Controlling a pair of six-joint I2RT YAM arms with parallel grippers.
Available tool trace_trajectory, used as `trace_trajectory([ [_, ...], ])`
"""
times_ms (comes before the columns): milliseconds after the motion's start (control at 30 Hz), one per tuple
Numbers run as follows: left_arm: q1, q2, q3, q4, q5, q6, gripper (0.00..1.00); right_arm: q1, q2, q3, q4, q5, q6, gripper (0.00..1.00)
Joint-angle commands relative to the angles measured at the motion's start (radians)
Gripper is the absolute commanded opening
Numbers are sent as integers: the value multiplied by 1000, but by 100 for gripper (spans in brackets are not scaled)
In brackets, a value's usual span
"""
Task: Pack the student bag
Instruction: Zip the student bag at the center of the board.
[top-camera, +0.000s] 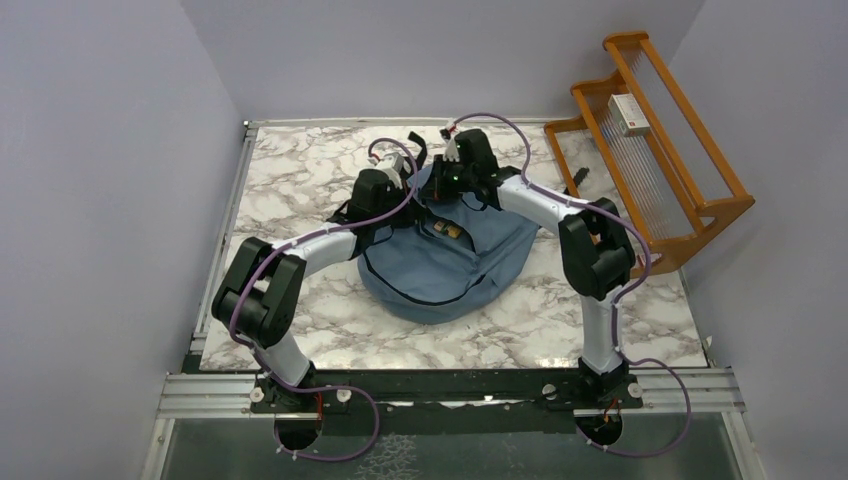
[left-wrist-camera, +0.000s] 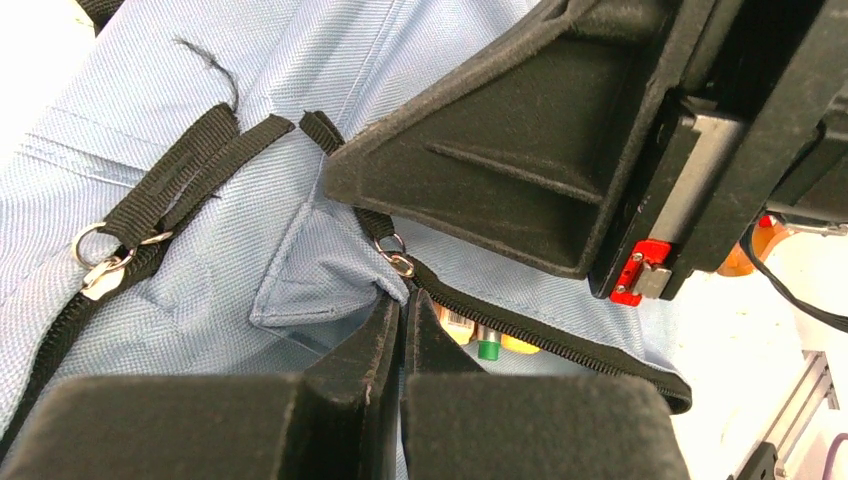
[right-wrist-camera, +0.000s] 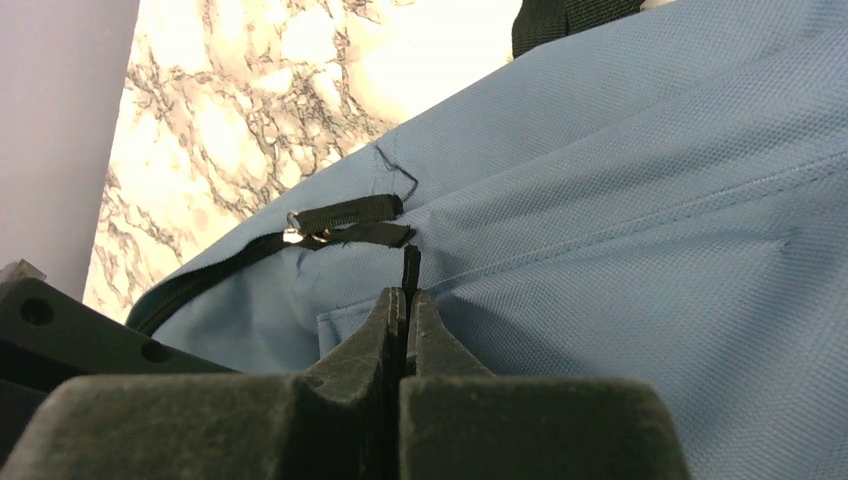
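1. The left wrist view looks into the part-open zip. A green-capped item (left-wrist-camera: 488, 350) and yellow-orange things lie just inside the dark teeth, and a metal ring (left-wrist-camera: 397, 262) sits at the zip's end.
2. That view also shows the left gripper (left-wrist-camera: 405, 320) with its fingers pressed together at the edge of this opening, just below the ring. Whether cloth is pinched between them cannot be told.
3. Only the right wrist view shows the right gripper (right-wrist-camera: 405, 310) clamped tight on a thin black pull tab (right-wrist-camera: 410, 265), which sticks up from between the fingertips. A second zip pull (right-wrist-camera: 340, 225) with webbing lies just beyond it.
4. Only the top view shows the whole student bag (top-camera: 450, 265). It lies flat in the middle of the table (top-camera: 320, 310), with its rounded end towards the arms' bases.
5. The tabletop is white marble with grey veins, and an aluminium rail (top-camera: 210, 395) runs along its near edge. Pale walls (top-camera: 100, 150) close in the sides and back. A wooden rack (top-camera: 700, 215) leans at the far right with a small white box (top-camera: 630, 115) on it.
6. Both arms reach forward from their bases, elbows bent outwards. Their wrists meet close together over the bag's far end.
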Motion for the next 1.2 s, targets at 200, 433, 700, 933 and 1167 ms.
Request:
trace_trajectory([
  [200,17,-157,-85,-6,-25,-93,24,6,-147,-158,290,-27,19,1],
  [433,80,-263,-148,-6,4,-186,45,5,-174,-194,358,-59,18,0],
  [700,145,-229,-90,-39,-22,-247,59,6,-223,-271,444,-126,-11,1],
  [933,149,-132,26,-117,15,-200,63,6,-274,-378,587,-263,-54,0],
  [1167,177,-122,62,-145,42,91,63,5,-291,-393,581,-224,-40,1],
])
